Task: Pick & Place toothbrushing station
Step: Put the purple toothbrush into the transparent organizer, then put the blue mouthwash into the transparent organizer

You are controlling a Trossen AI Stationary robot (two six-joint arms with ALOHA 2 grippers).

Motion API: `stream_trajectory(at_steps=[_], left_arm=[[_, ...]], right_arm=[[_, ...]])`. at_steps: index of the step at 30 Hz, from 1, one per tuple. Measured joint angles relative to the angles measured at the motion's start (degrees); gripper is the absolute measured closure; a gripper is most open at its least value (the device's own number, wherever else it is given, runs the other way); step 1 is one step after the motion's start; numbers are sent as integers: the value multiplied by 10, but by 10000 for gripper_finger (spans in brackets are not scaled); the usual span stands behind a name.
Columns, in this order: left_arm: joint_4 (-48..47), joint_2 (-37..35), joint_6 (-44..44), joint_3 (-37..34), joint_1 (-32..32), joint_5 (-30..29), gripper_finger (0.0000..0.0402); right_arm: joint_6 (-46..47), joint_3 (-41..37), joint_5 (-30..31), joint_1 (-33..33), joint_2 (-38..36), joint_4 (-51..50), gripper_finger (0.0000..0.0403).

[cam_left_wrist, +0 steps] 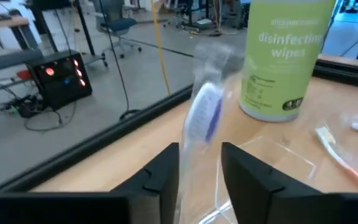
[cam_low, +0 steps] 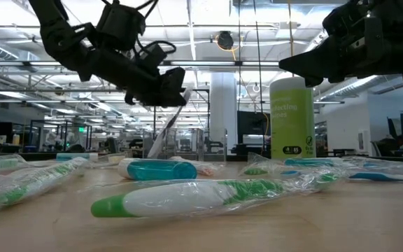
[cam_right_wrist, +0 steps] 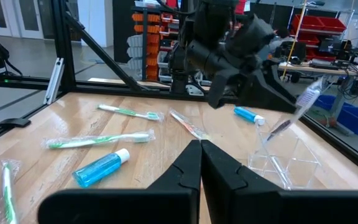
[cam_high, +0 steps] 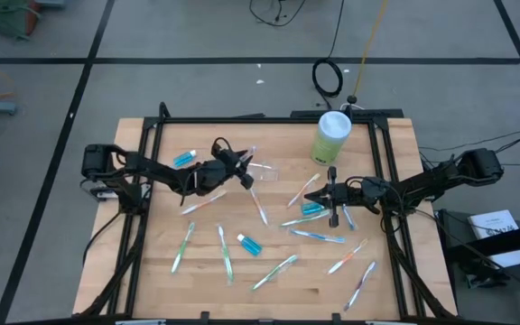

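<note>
A wrapped toothbrush [cam_left_wrist: 205, 112] is seen standing steeply between the parted fingers of the left gripper [cam_left_wrist: 199, 168], directly above the clear container [cam_right_wrist: 284, 158] (near the wipes tub [cam_high: 331, 136]). The right gripper [cam_right_wrist: 200, 163], closed and empty, waits farther off. Only the right wrist view shows the brush's lower end reaching into the container.

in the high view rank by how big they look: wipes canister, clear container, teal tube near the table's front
1. wipes canister
2. clear container
3. teal tube
The last two look close in size; the container's clear edges are faint.
</note>
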Motion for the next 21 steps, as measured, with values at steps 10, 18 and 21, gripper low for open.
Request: stream_trajectory(at_steps=[10,18,21], left_arm=[[-140,-133,20,0,-29,-30,254],[-228,-240,50,0,-44,82,254],[-232,-267,53,0,-44,163,254]], right_arm=[[0,0,0,0,0,0,403],[0,0,0,0,0,0,403],[0,0,0,0,0,0,403]])
